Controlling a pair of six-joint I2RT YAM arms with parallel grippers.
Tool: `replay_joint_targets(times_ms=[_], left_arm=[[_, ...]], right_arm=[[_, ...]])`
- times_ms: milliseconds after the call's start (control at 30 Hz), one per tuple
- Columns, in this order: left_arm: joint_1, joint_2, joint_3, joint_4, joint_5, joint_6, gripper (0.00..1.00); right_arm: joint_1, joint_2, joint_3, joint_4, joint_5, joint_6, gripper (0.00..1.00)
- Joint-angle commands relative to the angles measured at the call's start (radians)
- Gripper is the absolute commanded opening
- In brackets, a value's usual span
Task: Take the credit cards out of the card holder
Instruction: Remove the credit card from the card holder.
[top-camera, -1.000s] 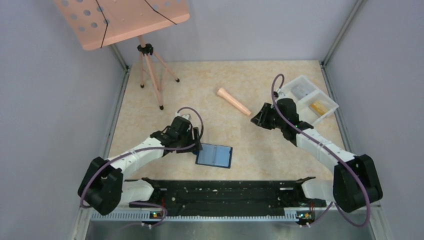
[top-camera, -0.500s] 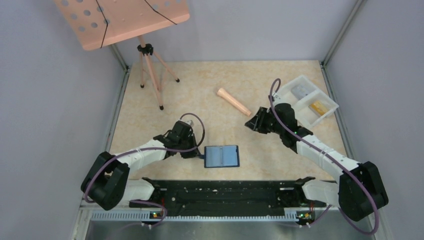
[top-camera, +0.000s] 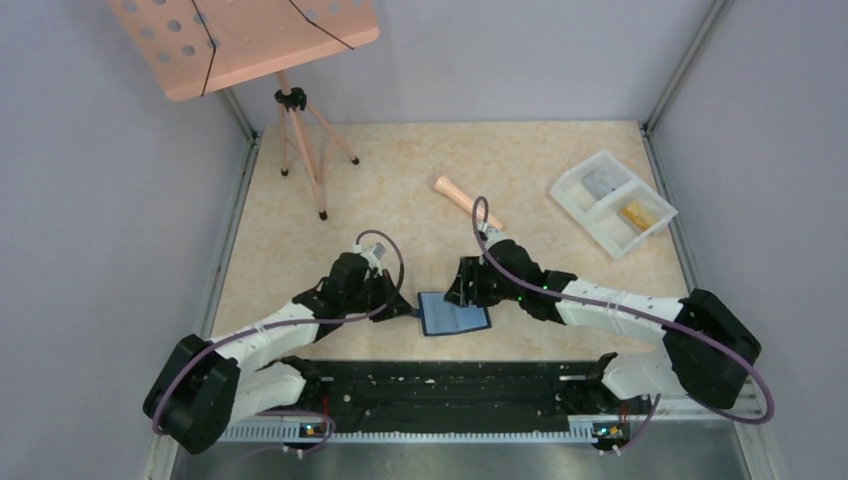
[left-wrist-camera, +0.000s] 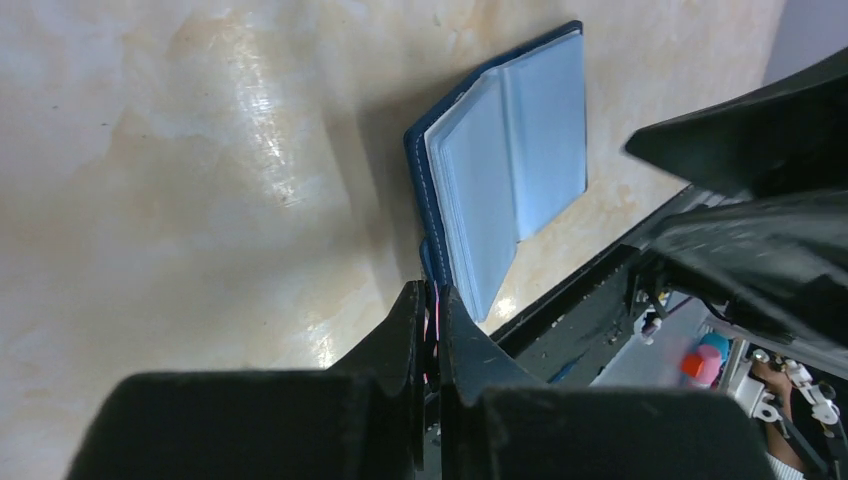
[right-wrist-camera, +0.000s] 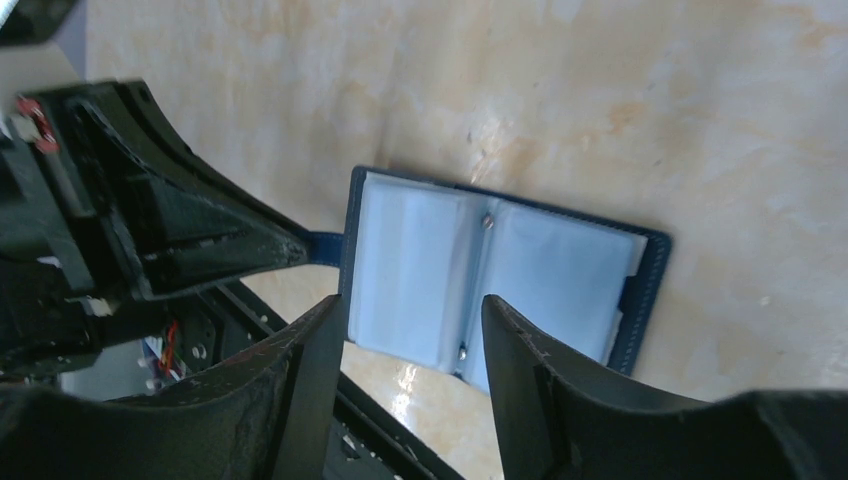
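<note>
The card holder (top-camera: 457, 317) lies spread open near the table's front edge, pale blue pockets up (right-wrist-camera: 500, 270). My left gripper (top-camera: 408, 309) is at its left end, shut on its short navy closing tab (left-wrist-camera: 431, 262). The fingers (left-wrist-camera: 405, 320) press together with the tab between them. My right gripper (right-wrist-camera: 412, 305) hovers open just above the holder's far edge and touches nothing. In the top view it sits at the holder's far edge (top-camera: 464, 291). No card face can be made out in the pockets. A tan-gold credit card (top-camera: 637, 214) and a grey one (top-camera: 600, 181) lie in the white tray.
The white two-compartment tray (top-camera: 583, 208) stands at the back right. A peach-coloured stick (top-camera: 466, 202) lies mid-table behind the right arm. A tripod stand (top-camera: 300, 140) with a pink board occupies the back left. The black rail (top-camera: 450, 385) runs along the near edge.
My left gripper shut on the holder's tab and the holder slid a little to the right. The right arm swung from near the tray over to the holder and opened wider.
</note>
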Motion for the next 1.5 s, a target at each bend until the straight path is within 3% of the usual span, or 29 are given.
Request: replay_joint_targets(times_ms=[0,333,1133,1467], left_arm=[[0.0,-0.039,-0.026,0.105,0.039,-0.032,0.0],[0.0,-0.084,-0.049,0.106,0.046,-0.037,0.0],[0.0,-0.12,-0.066,0.1,0.04,-0.059,0.0],[0.0,-0.117,-0.066,0.104,0.044,-0.063,0.0]], right_arm=[[0.094,0.068,0.057,0.034,0.07,0.041,0.57],[0.196,0.203,0.113,0.053,0.095,0.064,0.62],[0.207,0.254,0.114,0.056,0.137,0.038,0.55],[0.208,0.269,0.113,0.067,0.125,0.042,0.58]])
